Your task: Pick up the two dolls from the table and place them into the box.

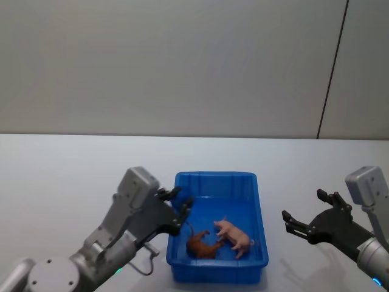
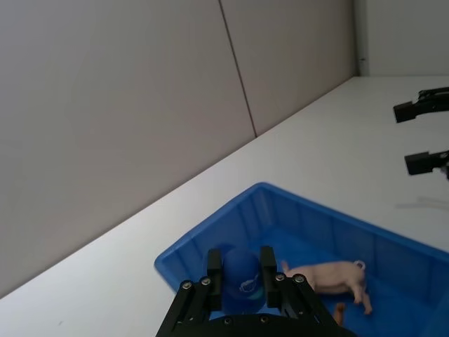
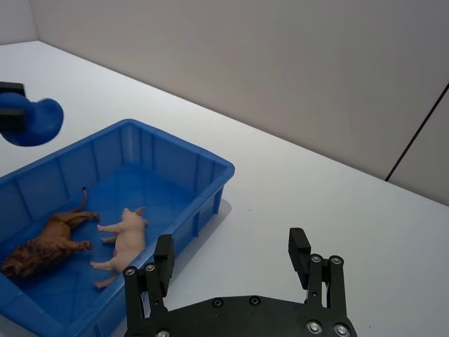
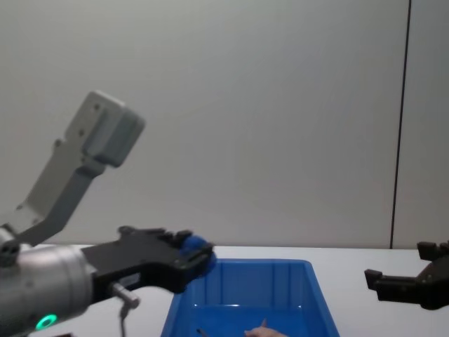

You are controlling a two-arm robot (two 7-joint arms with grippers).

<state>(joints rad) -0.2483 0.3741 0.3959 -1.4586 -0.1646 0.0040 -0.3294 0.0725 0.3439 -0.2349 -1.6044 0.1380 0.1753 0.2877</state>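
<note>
A bright blue ribbed plastic box (image 1: 262, 255) sits on the plain white bench (image 1: 61, 176), holding a pale pink pig doll (image 1: 234, 235) and a reddish-brown lion doll (image 1: 202, 244). The black left hand (image 2: 242, 277) grips a dark blue rounded piece (image 2: 242, 283).

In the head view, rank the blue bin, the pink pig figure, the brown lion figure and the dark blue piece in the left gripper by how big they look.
1. Blue bin, by far the largest.
2. Pink pig figure and brown lion figure: too alike to rank.
3. Dark blue piece held in the left gripper: smallest, though partly hidden by the fingers.
</note>
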